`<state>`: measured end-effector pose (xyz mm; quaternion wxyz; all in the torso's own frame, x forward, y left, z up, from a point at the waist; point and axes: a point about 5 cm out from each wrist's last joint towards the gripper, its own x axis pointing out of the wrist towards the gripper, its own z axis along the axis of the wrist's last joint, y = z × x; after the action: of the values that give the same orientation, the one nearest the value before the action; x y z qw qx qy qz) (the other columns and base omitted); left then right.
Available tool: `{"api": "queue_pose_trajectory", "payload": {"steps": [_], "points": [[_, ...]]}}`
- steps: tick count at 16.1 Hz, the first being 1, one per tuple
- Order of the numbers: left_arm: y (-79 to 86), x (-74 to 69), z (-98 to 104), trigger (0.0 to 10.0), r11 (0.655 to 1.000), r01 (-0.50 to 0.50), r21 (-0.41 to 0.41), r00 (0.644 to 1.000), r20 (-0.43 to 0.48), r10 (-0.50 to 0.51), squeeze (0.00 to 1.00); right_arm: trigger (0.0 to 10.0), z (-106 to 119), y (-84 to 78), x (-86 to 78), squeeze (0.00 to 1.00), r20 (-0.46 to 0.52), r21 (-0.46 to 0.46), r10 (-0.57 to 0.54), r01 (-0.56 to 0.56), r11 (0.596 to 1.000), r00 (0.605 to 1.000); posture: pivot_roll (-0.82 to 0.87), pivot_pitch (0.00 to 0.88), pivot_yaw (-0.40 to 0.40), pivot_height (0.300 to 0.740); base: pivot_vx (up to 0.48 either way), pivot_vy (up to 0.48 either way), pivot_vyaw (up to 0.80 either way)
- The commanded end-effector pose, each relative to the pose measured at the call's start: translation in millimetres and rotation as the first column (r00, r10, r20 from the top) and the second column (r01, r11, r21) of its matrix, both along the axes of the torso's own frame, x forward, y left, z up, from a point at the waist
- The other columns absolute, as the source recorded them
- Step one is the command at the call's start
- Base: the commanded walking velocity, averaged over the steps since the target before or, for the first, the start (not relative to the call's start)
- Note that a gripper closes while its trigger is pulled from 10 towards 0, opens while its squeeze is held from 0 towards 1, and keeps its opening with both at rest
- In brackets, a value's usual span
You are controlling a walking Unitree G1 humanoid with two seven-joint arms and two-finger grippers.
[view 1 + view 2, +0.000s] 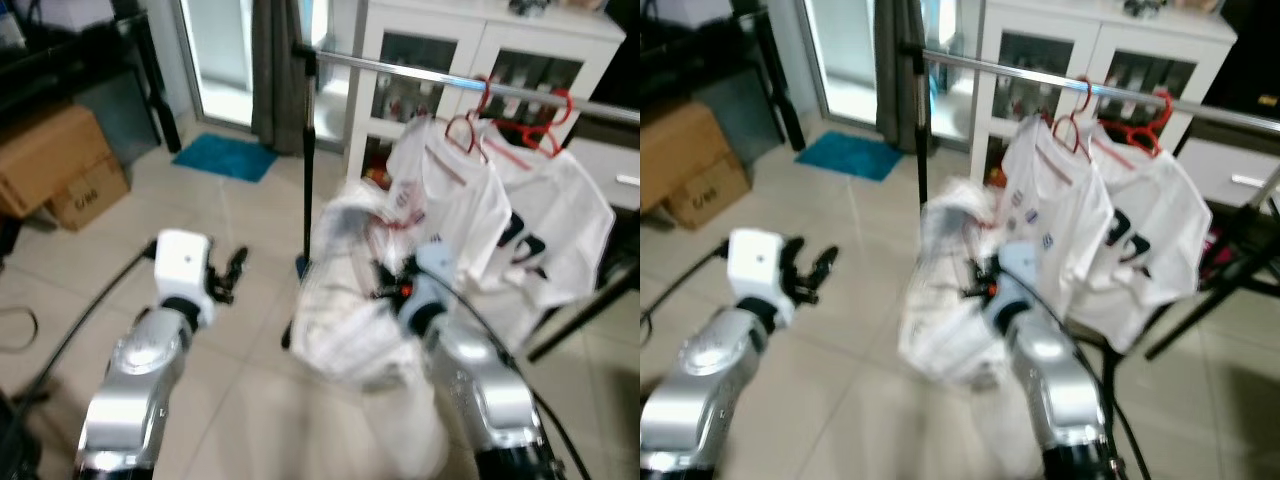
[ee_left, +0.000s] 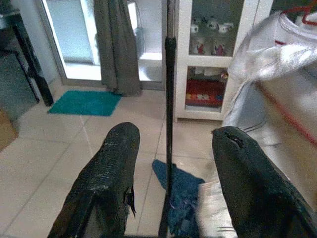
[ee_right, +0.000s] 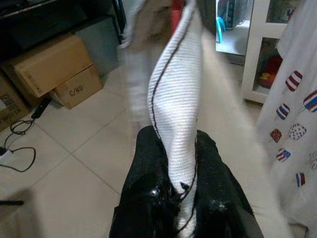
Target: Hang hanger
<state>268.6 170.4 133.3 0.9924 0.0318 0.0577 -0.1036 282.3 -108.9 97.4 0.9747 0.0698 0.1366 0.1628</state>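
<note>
A silver clothes rail runs across in front of me, with two red hangers on it carrying white shirts. My right gripper is raised below the rail's left part, shut on a bunched white garment that droops around it. The right wrist view shows both black fingers pinching a ribbed fold of that garment, with a bit of red at its top. My left gripper hangs open and empty over the floor, left of the rack's upright pole.
A white glass-door cabinet stands behind the rail. Cardboard boxes sit at the left, and a teal mat lies by the doorway and grey curtain. A dark slanted rack leg crosses at right. The floor is tiled.
</note>
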Motion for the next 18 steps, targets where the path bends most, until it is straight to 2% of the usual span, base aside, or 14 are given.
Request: {"api": "queue_pose_trajectory", "payload": {"steps": [1,18], "points": [[-8.9,0.6,2.4,10.0,0.999,0.032,-0.009,0.999,0.01,-0.032,0.0,10.0,17.9,-9.9,6.8,0.0,0.094,0.002,-0.03,0.03,1.0,0.995,-0.04,0.007,-0.015,0.74,0.349,0.0,0.0],[-15.2,0.7,3.2,10.0,0.998,0.065,-0.011,0.998,0.006,-0.065,0.0,10.0,21.6,-15.0,8.9,0.0,0.114,0.0,-0.056,0.056,0.998,0.992,-0.04,0.018,-0.015,0.74,0.351,0.0,0.0]]}}
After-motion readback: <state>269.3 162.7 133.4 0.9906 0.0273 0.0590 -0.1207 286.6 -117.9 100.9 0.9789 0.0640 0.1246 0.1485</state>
